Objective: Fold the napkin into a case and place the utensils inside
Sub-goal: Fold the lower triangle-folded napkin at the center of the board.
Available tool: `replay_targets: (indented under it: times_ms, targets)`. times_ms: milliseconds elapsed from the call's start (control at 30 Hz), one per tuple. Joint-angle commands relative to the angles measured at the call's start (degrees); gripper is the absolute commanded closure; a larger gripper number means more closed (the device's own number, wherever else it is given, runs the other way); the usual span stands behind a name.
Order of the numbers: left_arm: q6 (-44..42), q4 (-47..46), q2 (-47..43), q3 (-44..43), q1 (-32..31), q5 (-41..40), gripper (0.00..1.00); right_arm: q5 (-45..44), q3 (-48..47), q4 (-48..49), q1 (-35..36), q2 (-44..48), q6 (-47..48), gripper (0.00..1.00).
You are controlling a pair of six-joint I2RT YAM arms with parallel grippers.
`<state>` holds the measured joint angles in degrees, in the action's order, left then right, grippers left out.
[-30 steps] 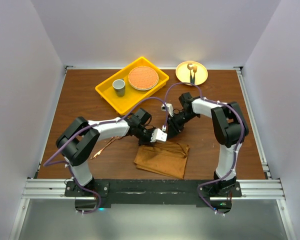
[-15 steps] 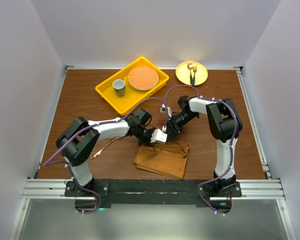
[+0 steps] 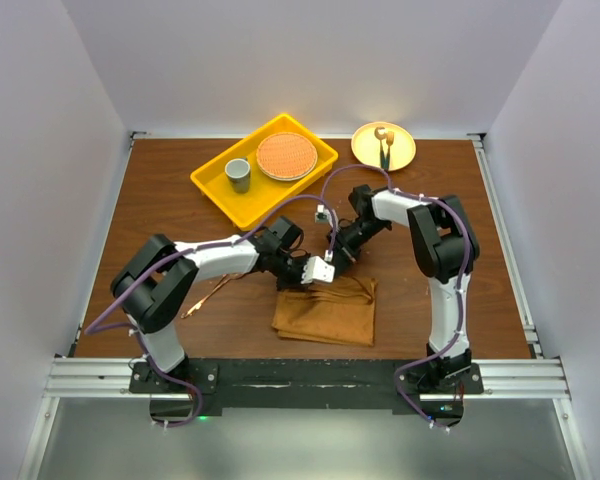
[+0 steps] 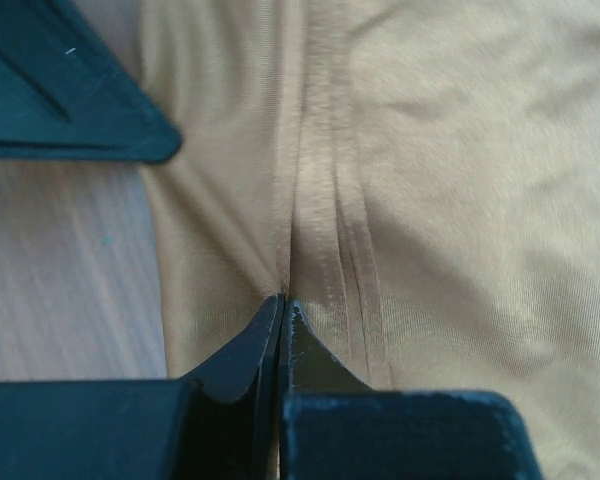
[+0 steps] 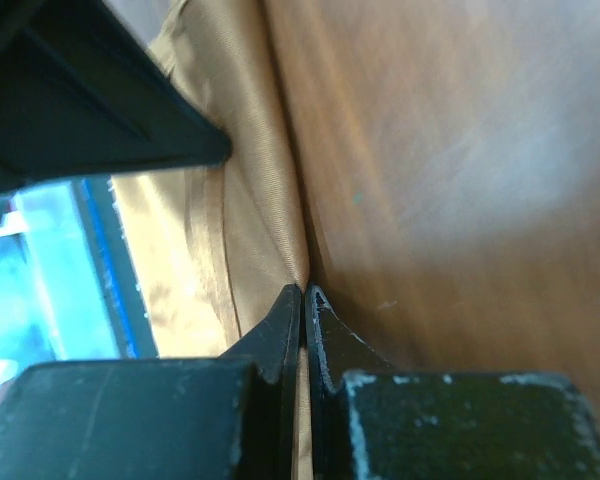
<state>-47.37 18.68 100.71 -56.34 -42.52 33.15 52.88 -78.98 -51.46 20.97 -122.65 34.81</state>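
The rust-brown napkin (image 3: 325, 312) lies folded into an oblong near the table's front middle. My left gripper (image 3: 317, 276) is at its far edge, shut on a pleat of the cloth (image 4: 420, 200). In the left wrist view my left gripper (image 4: 283, 302) has its jaws pressed together on the fold. My right gripper (image 3: 336, 256) is just behind and beside it. In the right wrist view my right gripper (image 5: 305, 290) is shut on the napkin's edge (image 5: 250, 200). The copper spoon (image 3: 208, 297) lies on the table left of the napkin, partly under the left arm.
A yellow tray (image 3: 212, 181) at the back holds a grey cup (image 3: 238, 175) and an orange plate (image 3: 285, 156). A yellow plate (image 3: 404, 150) at the back right holds a dark-handled, gold-tipped utensil (image 3: 384, 146). Walls enclose the table on three sides.
The right gripper has shifted the napkin's right side slightly away from the front edge. The cloth now lies flatter and squarer. The right arm's elbow has swung left.
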Motion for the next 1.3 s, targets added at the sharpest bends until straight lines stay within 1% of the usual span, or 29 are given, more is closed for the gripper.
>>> replay_targets:
  times_ms: [0, 100, 133, 200, 233, 300, 400, 567, 700, 833, 933, 1000, 1067, 1200, 1233, 1267]
  targets:
    - [3.3, 0.7, -1.6, 0.3, 0.9, -5.1, 0.94, -4.0, -7.0, 5.0, 0.2, 0.9, -1.8, 1.00]
    - [5.6, 1.9, -0.8, -3.2, 5.1, -5.3, 0.81, -5.6, -12.4, 3.7, 0.2, -0.9, -0.3, 1.00]
    - [5.8, 2.5, -0.3, -4.4, 6.0, -5.3, 0.72, -6.1, -14.9, 3.2, 0.1, -1.5, 0.3, 1.00]
    - [5.5, 3.3, -0.3, -6.9, 8.7, -5.5, 0.66, -6.7, -17.4, 1.6, 0.3, -2.9, 3.1, 1.00]
    - [5.4, 3.3, -0.7, -7.6, 9.6, -5.6, 0.60, -7.0, -19.3, 1.5, 0.4, -4.1, 3.3, 1.00]
    - [5.9, 2.7, -1.3, -8.6, 11.7, -5.8, 0.57, -7.0, -21.4, 0.4, 0.3, -5.3, 4.0, 1.00]
    - [7.6, 1.5, -2.3, -9.1, 14.1, -5.3, 0.57, -6.8, -24.1, 0.1, 0.4, -7.6, 4.2, 1.00]
    - [8.4, -3.8, -3.9, -5.8, 15.4, -4.1, 0.56, -7.2, -23.6, 3.1, 0.6, -8.5, 5.1, 1.00]
    - [6.9, -7.7, -3.5, -4.3, 15.3, -1.9, 0.55, -7.3, -24.6, 2.4, 0.7, -8.7, 5.5, 1.00]
    - [2.9, -6.8, -0.3, -6.5, 14.9, -1.7, 0.55, -7.4, -23.2, 2.7, 0.7, -8.0, 6.0, 1.00]
    - [-0.5, -4.5, 2.0, -7.7, 14.1, -3.7, 0.55, -6.9, -23.0, 2.7, 0.7, -7.7, 5.2, 0.95]
    - [-2.3, -2.7, 3.4, -8.1, 13.5, -4.3, 0.55, -6.5, -23.3, 3.1, 0.7, -7.3, 4.0, 0.84]
    - [-2.9, -1.4, 4.1, -8.1, 12.9, -5.4, 0.57, -5.9, -23.9, 3.2, 0.7, -6.6, 2.1, 0.81]
    - [-4.2, 0.0, 4.0, -7.3, 12.4, -5.9, 0.62, -5.4, -24.2, 5.2, 0.4, -3.1, -3.9, 0.69]
    - [-4.2, 0.0, 3.8, -6.9, 12.3, -5.9, 0.63, -5.2, -23.9, 5.7, 0.2, -1.1, -6.6, 0.65]
    - [-4.3, 0.1, 3.7, -6.8, 12.4, -5.9, 0.64, -5.3, -23.5, 6.7, -0.3, -0.1, -8.2, 0.64]
